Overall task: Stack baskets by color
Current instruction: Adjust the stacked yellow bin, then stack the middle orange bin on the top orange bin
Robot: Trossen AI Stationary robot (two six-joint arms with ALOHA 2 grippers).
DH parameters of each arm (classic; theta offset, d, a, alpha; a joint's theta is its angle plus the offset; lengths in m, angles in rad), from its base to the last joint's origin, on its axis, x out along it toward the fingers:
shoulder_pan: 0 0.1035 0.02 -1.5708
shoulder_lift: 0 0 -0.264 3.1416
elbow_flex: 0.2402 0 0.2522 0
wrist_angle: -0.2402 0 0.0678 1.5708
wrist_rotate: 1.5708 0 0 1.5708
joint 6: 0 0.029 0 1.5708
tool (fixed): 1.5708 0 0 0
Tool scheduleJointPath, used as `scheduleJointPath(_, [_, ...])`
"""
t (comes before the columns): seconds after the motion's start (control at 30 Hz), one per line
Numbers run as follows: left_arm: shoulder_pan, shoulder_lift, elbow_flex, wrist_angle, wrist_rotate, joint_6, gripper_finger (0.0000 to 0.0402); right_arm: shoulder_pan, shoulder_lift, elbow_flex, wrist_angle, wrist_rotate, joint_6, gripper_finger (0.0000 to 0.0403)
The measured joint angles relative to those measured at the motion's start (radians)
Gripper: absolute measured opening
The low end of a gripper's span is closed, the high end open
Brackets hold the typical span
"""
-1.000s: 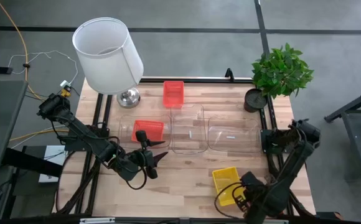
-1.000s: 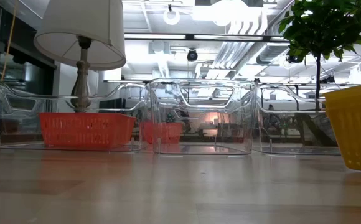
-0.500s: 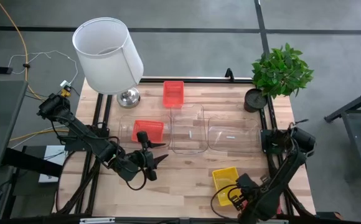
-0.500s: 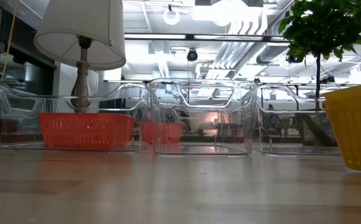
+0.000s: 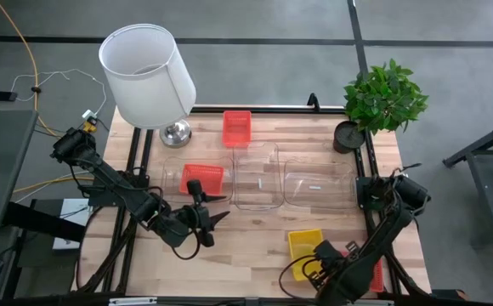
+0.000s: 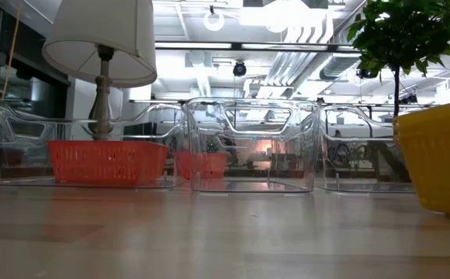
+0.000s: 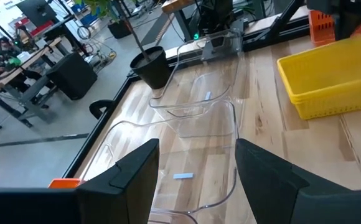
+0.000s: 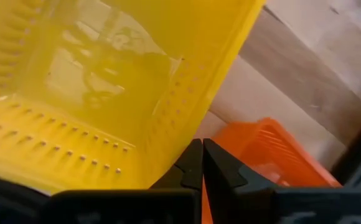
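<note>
A yellow basket (image 5: 304, 244) rests on the table near its front edge; it also shows in the low view (image 6: 438, 155) and the left wrist view (image 7: 330, 78). My right gripper (image 5: 321, 257) is shut just outside its right side. An orange-red basket (image 5: 374, 274) lies right beside it, partly under the right arm. Another red basket (image 5: 201, 177) sits inside the left clear bin (image 5: 172, 180). A third red basket (image 5: 236, 127) stands on the table at the back. My left gripper (image 5: 219, 206) hovers open before the left bin, holding nothing. My right gripper presses against the yellow basket's perforated side wall (image 8: 183, 134) from outside, near the basket's near right corner. Both fingers are on the outer side. The fingers point down from above. The basket's bottom stays at the table.
Three clear bins stand in a row across the table's middle; the middle one (image 5: 257, 177) and the right one (image 5: 319, 183) hold no basket. A lamp (image 5: 149, 76) stands at the back left and a potted plant (image 5: 382, 98) at the back right. Bare wood lies between the arms.
My right gripper has sunk at the yellow basket's near right corner and drifted toward the table's left. The yellow basket has shifted a little toward the table's left; in the low view it shows larger and farther in.
</note>
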Motion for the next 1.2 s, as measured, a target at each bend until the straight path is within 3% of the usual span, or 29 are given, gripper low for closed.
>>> scheduleJointPath(0.13, [-0.009,0.000,0.000,-0.001,0.000,0.001,0.0197,-0.002,0.000,0.000,0.031,0.020,-0.019,0.0000])
scheduleJointPath(0.33, [-0.050,-0.030,0.000,-0.032,0.013,0.008,0.0197,0.016,-0.046,0.000,-0.055,0.041,-0.045,0.0000])
scheduleJointPath(0.53, [-0.014,-0.131,-0.037,-0.106,0.131,-0.008,0.0197,0.028,-0.133,0.000,-0.154,0.164,-0.070,0.0000])
scheduleJointPath(0.63, [0.058,-0.197,-0.088,-0.072,0.294,-0.033,0.0197,0.011,-0.157,0.000,-0.088,0.288,-0.178,0.0000])
scheduleJointPath(0.87, [0.175,-0.310,-0.278,0.291,0.579,-0.018,0.0197,-0.091,-0.161,-0.002,-0.007,0.415,-0.466,0.0000])
scheduleJointPath(0.97, [0.179,-0.346,-0.333,0.383,0.624,-0.020,0.0197,-0.159,-0.161,-0.002,0.054,0.448,-0.636,0.0000])
scheduleJointPath(1.2, [0.164,-0.412,-0.373,0.344,0.609,-0.109,0.0197,-0.344,-0.161,-0.005,0.273,0.472,-1.053,0.0000])
